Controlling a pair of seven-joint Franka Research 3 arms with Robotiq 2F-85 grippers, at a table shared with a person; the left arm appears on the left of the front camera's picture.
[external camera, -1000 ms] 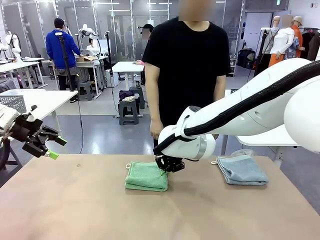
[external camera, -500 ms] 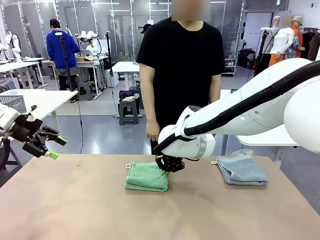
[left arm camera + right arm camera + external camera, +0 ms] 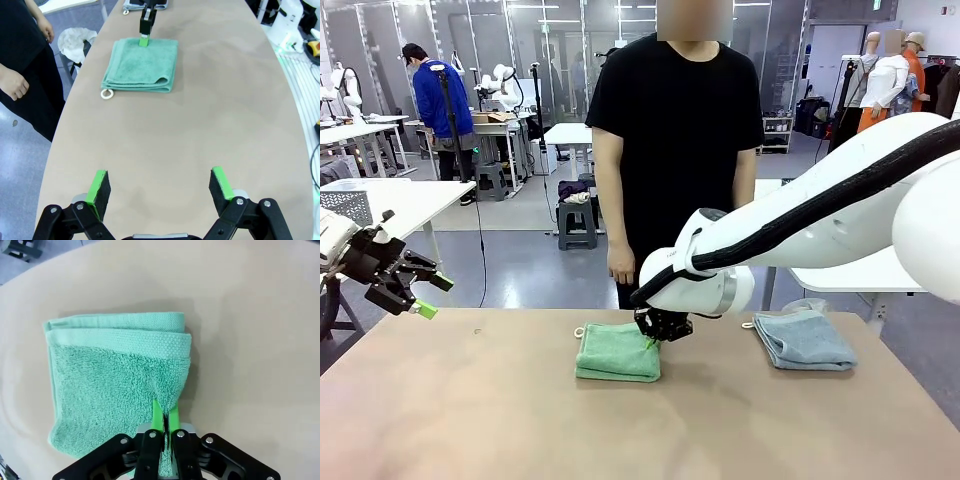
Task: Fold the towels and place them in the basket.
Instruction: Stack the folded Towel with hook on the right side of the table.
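My right jaws (image 3: pixel 165 427) were clenched on the near right edge of the folded green towel (image 3: pixel 617 351) at mid-bench (image 3: pixel 470 420); my left jaws (image 3: pixel 160 186) hung released. Judged step: grasping it. Next called for a lift toward the grey-blue towel.

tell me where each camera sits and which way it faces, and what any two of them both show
Front view: fixed between the arms, looks across the table at the standing person; shows both arms, left gripper open and raised.
Left wrist view: looks along open green-padded fingers down the table.
Right wrist view: looks down on the right gripper, shut on the green towel.
Shared: all three show the green towel; front also shows the grey-blue towel.
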